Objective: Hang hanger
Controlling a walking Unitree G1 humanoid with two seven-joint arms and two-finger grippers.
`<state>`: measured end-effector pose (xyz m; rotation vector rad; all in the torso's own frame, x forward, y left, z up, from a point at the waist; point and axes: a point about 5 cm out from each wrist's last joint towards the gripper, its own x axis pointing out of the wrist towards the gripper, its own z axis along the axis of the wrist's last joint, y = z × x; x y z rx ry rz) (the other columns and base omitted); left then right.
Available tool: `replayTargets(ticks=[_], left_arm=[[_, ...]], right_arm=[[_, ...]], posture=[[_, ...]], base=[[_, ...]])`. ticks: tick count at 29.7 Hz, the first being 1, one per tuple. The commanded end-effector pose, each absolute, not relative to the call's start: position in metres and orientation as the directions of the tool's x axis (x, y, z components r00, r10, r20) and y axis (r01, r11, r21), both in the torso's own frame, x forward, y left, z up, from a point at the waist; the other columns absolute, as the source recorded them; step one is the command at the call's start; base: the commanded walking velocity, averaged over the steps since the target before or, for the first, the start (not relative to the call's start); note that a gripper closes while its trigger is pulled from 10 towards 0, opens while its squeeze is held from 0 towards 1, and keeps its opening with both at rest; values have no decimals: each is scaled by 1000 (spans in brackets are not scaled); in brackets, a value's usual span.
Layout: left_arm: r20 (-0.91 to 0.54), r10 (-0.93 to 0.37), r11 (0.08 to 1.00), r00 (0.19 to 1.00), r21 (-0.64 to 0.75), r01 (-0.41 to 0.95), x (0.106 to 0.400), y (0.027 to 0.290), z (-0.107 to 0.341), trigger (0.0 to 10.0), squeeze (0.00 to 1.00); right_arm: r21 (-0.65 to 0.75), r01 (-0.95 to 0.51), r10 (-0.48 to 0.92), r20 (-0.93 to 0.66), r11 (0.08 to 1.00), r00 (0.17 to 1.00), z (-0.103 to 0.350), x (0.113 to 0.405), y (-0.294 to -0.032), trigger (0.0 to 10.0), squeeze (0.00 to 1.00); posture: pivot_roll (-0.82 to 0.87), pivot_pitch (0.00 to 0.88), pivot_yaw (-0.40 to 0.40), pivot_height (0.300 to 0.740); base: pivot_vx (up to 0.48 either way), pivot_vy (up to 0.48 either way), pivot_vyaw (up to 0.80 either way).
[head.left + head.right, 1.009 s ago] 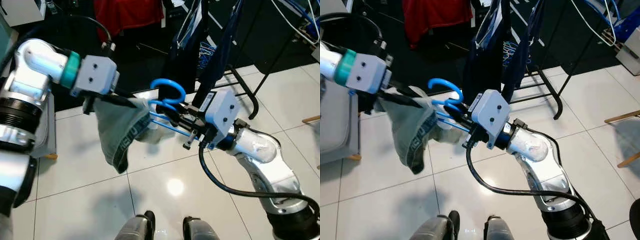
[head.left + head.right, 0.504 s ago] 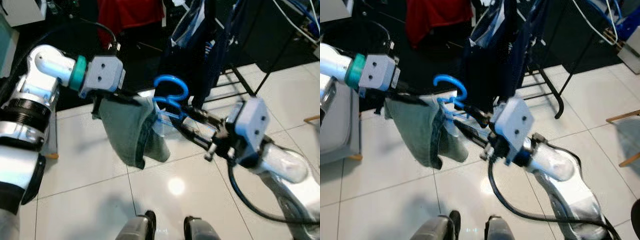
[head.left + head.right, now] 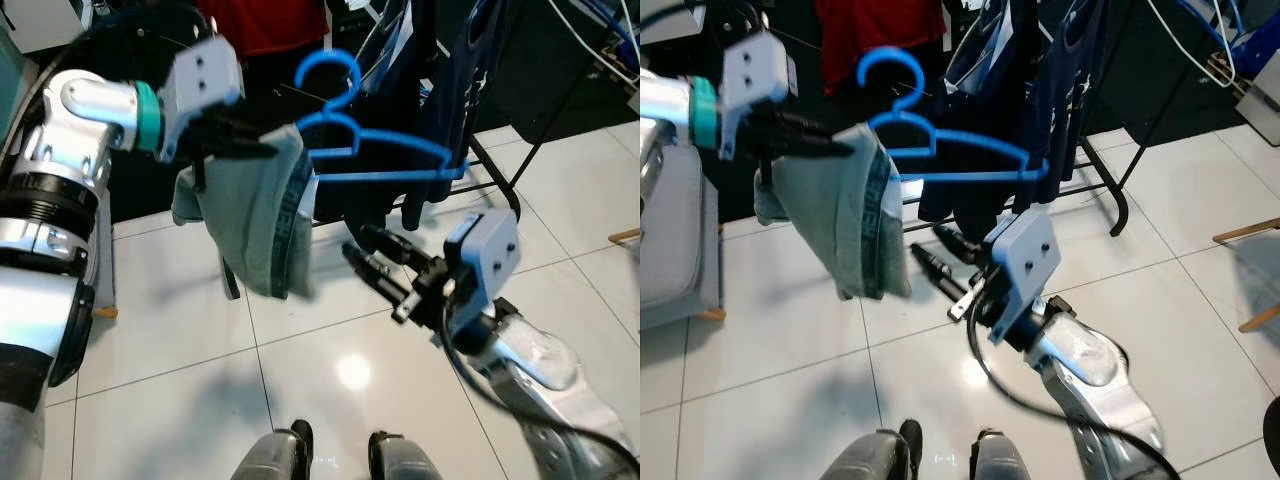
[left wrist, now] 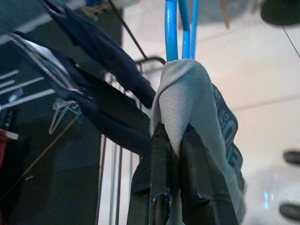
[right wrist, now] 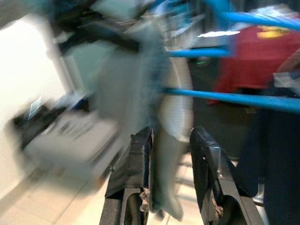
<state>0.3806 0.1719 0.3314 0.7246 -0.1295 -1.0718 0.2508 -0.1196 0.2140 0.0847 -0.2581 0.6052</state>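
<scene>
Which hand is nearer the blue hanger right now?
Left. The left hand is clamped on the grey garment draped over the blue hanger; the right hand is open below it.

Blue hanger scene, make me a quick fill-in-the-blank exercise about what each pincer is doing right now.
1. The left pincer is shut on the grey ____ draped over the blue hanger.
2. The right pincer hangs below the hanger with its fingers ____.
3. The hanger's hook is coloured ____.
4. Behind the hanger, dark garments hang on a black ____.

Missing words: garment; open; blue; rack
</scene>
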Motion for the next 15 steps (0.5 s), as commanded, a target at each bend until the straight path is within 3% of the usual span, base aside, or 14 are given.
replayTargets(ticks=[1,6,15], left_arm=[[-190,-838,324,512,582,746,380,174,336,10000,0],[-112,-818,418,564,559,717,377,170,325,10000,0],[32,-816,526,577,455,718,373,139,315,10000,0]], right_arm=[[74,-528,490,282,846,825,212,259,-124,10000,0],[230,-467,397,291,854,870,211,286,-123,10000,0],[333,-517,454,252,788,854,205,302,-117,10000,0]], posture=[[-76,119,159,740],[-83,120,148,740],[-90,131,116,740]], base=[[0,0,0],[0,0,0],[0,0,0]])
